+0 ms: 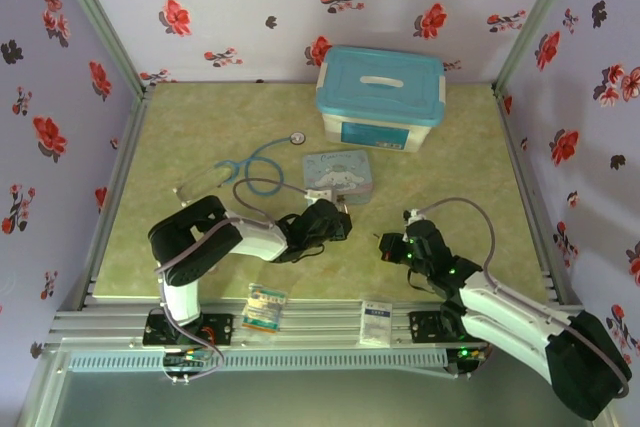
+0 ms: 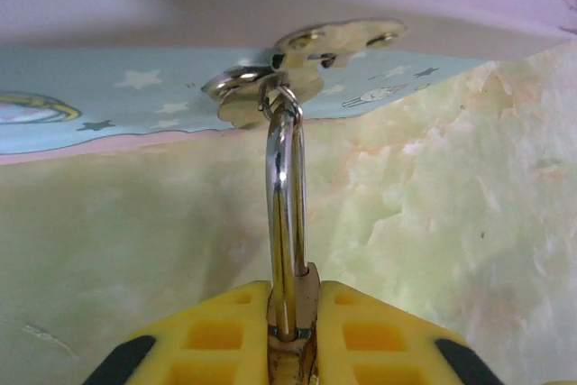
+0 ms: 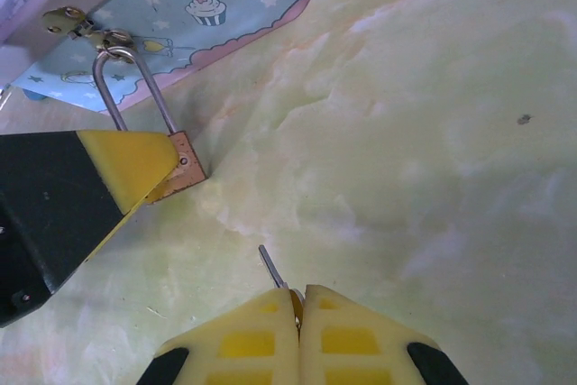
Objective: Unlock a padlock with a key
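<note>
right wrist shows your right gripper [image 3: 298, 302] pinched on the key [image 3: 270, 266]; left gripper [image 2: 290, 306] clamps the padlock [image 3: 184, 167]; steer the tip squarely, slowly, toward its bottom face.

A tiny brass-gold padlock [image 2: 306, 299] sits pinched between the yellow left fingers [image 2: 216, 335], which press on both flat sides of its body. Its thin silver shackle [image 2: 285, 214] rises straight out from between those fingers, and the top of the loop hooks through a small gold hasp [image 2: 270, 78]. Seen from the right wrist, one lower corner of the brass body pokes out past the finger. The key [image 3: 270, 266] is a thin dark-grey sliver. Just its tip juts from between the closed right fingers [image 3: 252, 340], angled toward the padlock, with bare surface [image 3: 433, 132] between them.
</note>
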`<action>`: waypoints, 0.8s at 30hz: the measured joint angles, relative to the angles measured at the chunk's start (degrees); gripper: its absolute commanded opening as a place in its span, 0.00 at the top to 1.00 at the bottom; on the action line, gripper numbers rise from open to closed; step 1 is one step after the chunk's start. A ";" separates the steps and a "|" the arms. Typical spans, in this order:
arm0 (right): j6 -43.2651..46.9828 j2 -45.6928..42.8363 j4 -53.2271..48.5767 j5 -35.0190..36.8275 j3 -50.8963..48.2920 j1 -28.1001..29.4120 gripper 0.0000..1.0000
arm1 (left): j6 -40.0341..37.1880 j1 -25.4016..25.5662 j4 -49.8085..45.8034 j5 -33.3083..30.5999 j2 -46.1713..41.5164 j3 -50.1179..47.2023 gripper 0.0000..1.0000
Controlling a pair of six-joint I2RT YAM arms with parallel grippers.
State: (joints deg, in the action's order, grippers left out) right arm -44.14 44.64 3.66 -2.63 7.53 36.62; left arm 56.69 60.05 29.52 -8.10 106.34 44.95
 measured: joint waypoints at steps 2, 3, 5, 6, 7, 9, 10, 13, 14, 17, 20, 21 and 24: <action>-0.48 -0.72 0.22 -0.15 -0.63 0.00 1.00 | 0.68 0.00 0.61 0.09 0.00 -0.35 0.94; -0.98 -0.96 0.83 -0.48 -1.18 0.00 1.00 | 1.53 0.02 1.66 0.22 0.00 -0.98 0.96; -2.19 -1.03 2.34 -1.33 -2.25 0.00 1.00 | 3.28 0.15 4.55 0.15 0.00 -2.67 0.98; -3.02 -0.92 3.19 -1.97 -2.86 0.00 1.00 | 4.22 0.39 6.16 -0.24 -0.02 -3.61 0.98; -4.00 -0.74 3.96 -2.64 -3.34 0.00 1.00 | 5.22 0.87 7.63 -0.85 -0.09 -4.57 0.98; -5.97 -0.46 5.05 -3.87 -3.87 0.00 1.00 | 7.30 2.12 9.68 -2.27 -0.55 -6.27 1.00; -7.15 -0.33 5.40 -4.57 -3.91 0.00 1.00 | 8.41 2.97 10.58 -3.15 -0.87 -7.21 1.00; -10.12 -0.28 6.19 -6.80 -3.93 0.02 1.00 | 11.98 5.62 13.29 -5.77 -1.66 -9.73 1.00; -10.73 -0.28 6.21 -7.45 -3.93 0.11 1.00 | 13.14 6.51 14.32 -6.71 -1.75 -10.49 1.00; -12.92 -0.44 6.14 -8.96 -3.93 0.87 1.00 | 16.74 8.72 18.43 -9.11 -1.62 -12.70 1.00; -14.78 -1.16 6.16 -9.90 -4.09 1.77 1.00 | 20.61 10.27 25.35 -11.69 0.57 -14.45 1.00; -15.56 -1.33 6.49 -10.27 -4.39 2.05 1.00 | 21.84 10.62 28.02 -12.61 1.81 -14.62 1.00; -17.57 -1.25 7.43 -11.39 -5.40 2.84 1.00 | 24.90 11.52 34.23 -14.84 4.85 -14.64 1.00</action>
State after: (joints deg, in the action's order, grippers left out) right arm -61.71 43.40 11.09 -14.02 2.13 39.46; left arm 81.58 71.57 63.75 -22.94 111.20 30.30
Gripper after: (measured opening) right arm 0.064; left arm 0.138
